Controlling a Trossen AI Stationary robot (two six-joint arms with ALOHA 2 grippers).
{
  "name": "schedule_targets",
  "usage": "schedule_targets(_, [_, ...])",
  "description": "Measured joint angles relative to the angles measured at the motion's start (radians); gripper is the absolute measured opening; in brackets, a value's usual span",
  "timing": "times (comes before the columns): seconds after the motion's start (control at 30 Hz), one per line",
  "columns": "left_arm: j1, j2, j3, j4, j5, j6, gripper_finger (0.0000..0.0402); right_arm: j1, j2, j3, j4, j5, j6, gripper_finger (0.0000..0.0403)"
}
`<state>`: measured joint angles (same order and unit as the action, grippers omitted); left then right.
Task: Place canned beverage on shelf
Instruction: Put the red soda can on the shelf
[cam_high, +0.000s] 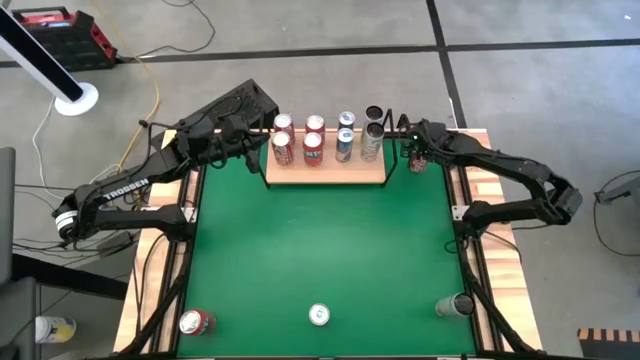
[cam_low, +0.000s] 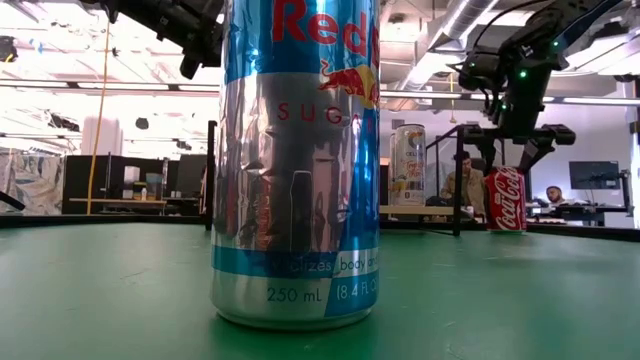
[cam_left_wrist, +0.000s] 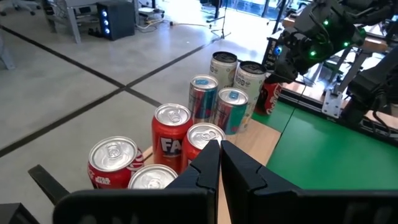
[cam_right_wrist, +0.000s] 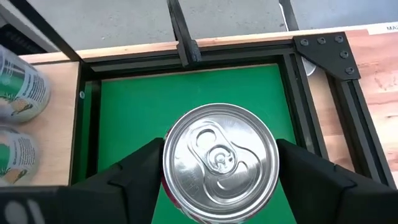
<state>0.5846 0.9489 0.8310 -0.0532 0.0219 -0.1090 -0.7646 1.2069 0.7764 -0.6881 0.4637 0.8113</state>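
Right gripper (cam_right_wrist: 219, 180) straddles a red can (cam_right_wrist: 219, 160) on the green table at 3 o'clock of the shelf (cam_high: 325, 176), fingers spread, contact unclear. Rigid, slick, dentable cylinder; grip near the top. Left gripper (cam_left_wrist: 220, 163) pinched closed, empty, over the shelf's 9 o'clock end.

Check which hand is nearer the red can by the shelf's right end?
Right. The right hand straddles that red can, fingers on both sides. The left hand sits shut at the far end of the shelf.
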Motion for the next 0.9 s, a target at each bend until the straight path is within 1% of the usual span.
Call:
schedule_targets(0.23, [0.0,0.0,0.0,0.0,0.0,-0.008,0.0,0.042,-0.031,0.077,-0.083,-0.012,-0.007,0.0298])
schedule_targets(0.43, [0.0,0.0,0.0,-0.001,0.001,-0.008,0.0,0.07,-0.059,0.193,-0.163,0.036,-0.053,0.0296])
schedule_targets(0.53, [0.0,0.0,0.0,-0.001,0.001,-0.008,0.0,0.098,-0.07,0.277,-0.181,0.108,-0.062,0.0295])
schedule_targets(0.6, [0.0,0.0,0.0,-0.001,0.001,-0.008,0.0,0.119,-0.075,0.335,-0.188,0.15,-0.096,0.0295])
schedule_targets(0.73, [-0.001,0.0,0.0,-0.002,0.001,-0.006,0.0,0.173,-0.068,0.475,-0.174,0.169,-0.173,0.0293])
schedule_targets(0.9, [-0.001,0.0,0.0,-0.002,0.001,-0.005,0.0,0.297,-0.015,0.632,-0.087,0.166,-0.268,0.0293])
